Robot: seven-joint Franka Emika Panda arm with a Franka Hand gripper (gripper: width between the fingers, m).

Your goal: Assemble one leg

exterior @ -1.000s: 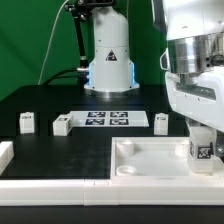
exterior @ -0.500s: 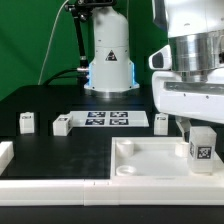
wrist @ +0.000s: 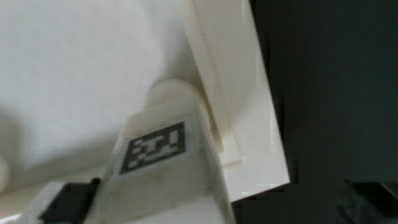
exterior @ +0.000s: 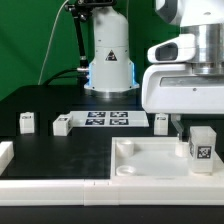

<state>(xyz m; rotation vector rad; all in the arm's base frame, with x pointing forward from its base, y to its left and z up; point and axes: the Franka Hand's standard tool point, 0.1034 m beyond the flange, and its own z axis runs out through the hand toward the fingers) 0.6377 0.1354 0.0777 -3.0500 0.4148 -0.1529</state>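
Note:
A white leg [exterior: 201, 147] with a fiducial tag stands upright at the corner of the white tabletop [exterior: 150, 162] on the exterior view's right. My gripper [exterior: 190, 120] hangs just above it, open and empty. In the wrist view the leg [wrist: 157, 145] shows tag up beside the tabletop's edge [wrist: 246, 110]. My gripper [wrist: 217, 205] has a dark fingertip on either side, apart from the leg. Three more legs lie on the black table: two [exterior: 27, 122] [exterior: 62, 125] on the exterior view's left and one [exterior: 161, 122] behind the tabletop.
The marker board [exterior: 108, 119] lies flat at the middle back. The robot's base [exterior: 108, 60] stands behind it. White border rails lie at the exterior view's left [exterior: 5, 152] and along the front [exterior: 55, 186].
My gripper has let go of the leg and turned. The leg stays standing at the tabletop's corner.

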